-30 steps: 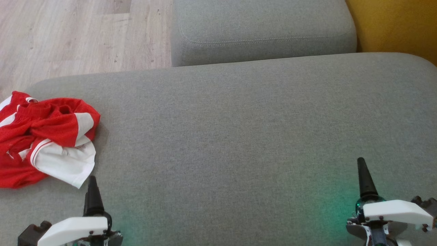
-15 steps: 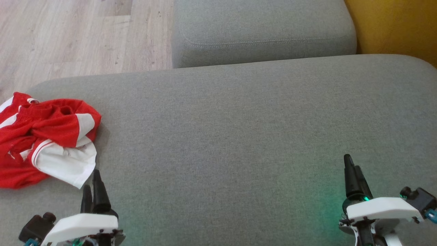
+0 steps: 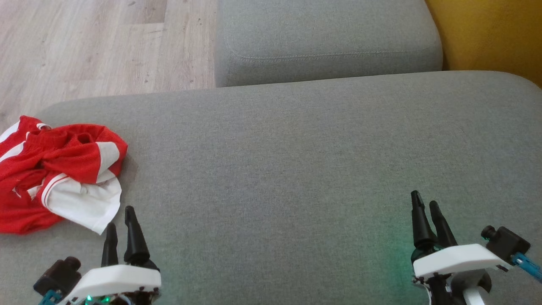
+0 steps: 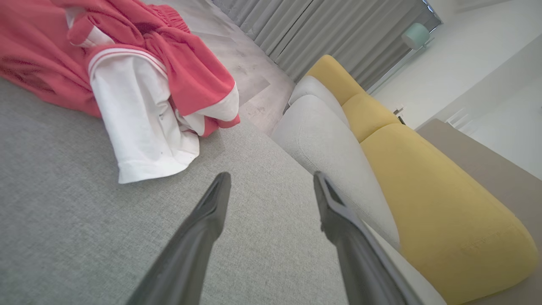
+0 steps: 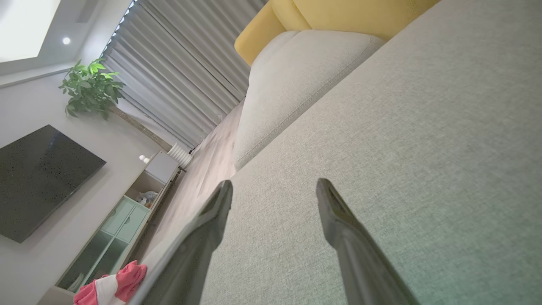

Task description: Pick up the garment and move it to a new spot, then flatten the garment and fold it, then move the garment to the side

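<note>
1. The crumpled red-and-white jersey garment (image 3: 59,169) lies bunched at the left end of the broad grey fabric seat cushion (image 3: 275,161), its white sleeve nearest the left gripper (image 3: 120,218).
2. That gripper's two dark fingers stand apart just beside the white hem, not touching it. The right gripper (image 3: 424,199), fingers also apart and empty, sits well away at the near right.
3. The step looks like the first pick-up: reach left and farther, straddling a thick red fold rather than the loose white edge.
4. Close firmly before lifting, since a thin pinch may slip.

Red garment (image 3: 63,150) with white panels and stripes, grey cushion (image 3: 296,169), yellow backrest (image 3: 491,34), pale wood-grain floor (image 3: 84,46)
</note>
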Controlling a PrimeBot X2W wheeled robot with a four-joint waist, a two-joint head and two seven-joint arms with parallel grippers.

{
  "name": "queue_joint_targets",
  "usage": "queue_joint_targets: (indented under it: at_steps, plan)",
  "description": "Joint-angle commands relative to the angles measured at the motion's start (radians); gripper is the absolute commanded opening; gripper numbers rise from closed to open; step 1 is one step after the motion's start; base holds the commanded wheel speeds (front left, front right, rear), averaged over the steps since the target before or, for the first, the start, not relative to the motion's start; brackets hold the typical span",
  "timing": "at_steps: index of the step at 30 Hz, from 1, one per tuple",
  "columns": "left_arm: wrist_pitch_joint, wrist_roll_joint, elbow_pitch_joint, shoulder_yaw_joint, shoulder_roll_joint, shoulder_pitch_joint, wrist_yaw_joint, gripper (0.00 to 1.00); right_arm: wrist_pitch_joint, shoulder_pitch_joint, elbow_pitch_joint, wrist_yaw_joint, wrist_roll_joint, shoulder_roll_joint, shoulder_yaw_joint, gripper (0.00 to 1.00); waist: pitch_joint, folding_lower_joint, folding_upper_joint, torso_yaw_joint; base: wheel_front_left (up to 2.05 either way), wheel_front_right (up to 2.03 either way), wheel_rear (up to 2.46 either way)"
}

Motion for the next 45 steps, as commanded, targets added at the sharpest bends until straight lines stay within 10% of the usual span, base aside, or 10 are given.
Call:
queue_joint_targets:
  at_steps: [1, 45]
  plan:
    - [-0.014, 0.035, -0.042, 0.010, 0.008, -0.025, 0.010, 1.00, -0.015, -0.054, -0.037, 0.000, -0.036, -0.007, 0.020, 1.00, -0.001, 0.0000, 0.0000, 0.000, 0.00, 0.00, 0.00]
    - [-0.143, 0.598, -0.008, -0.042, 0.010, 0.008, 0.081, 1.00, -0.144, -0.059, 0.006, -0.001, -0.615, -0.011, 0.021, 1.00, -0.027, 0.0000, 0.0000, 0.000, 0.00, 0.00, 0.00]
